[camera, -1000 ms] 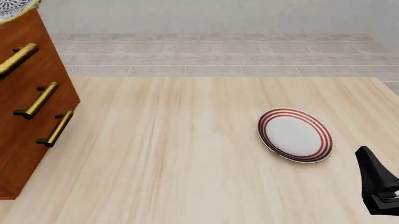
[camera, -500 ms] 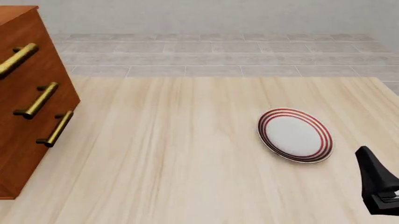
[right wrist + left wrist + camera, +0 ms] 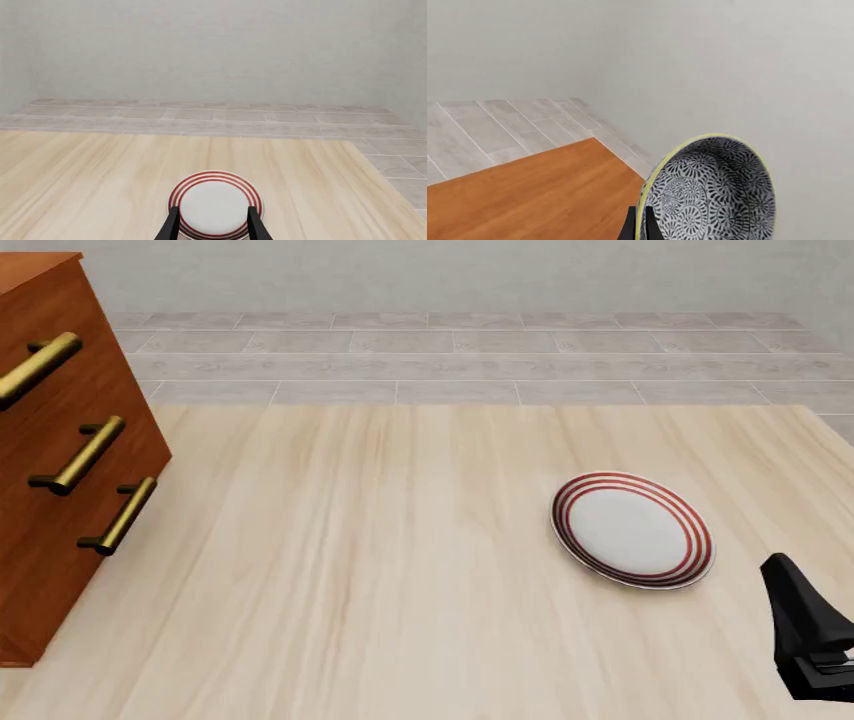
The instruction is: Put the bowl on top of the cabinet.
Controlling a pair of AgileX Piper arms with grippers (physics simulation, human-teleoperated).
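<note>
We see a light wooden table with a pale streaked grain running away from us. On it lies a flat white plate ringed with red concentric circles near its rim. Taking the plate as our landmark, bare tabletop spreads widely to its left and a narrower strip lies to its right. Beyond the plate, past the table's far edge, runs a floor of grey tiles in long rows. Farther behind the plate still, a plain pale wall closes the scene.
</note>
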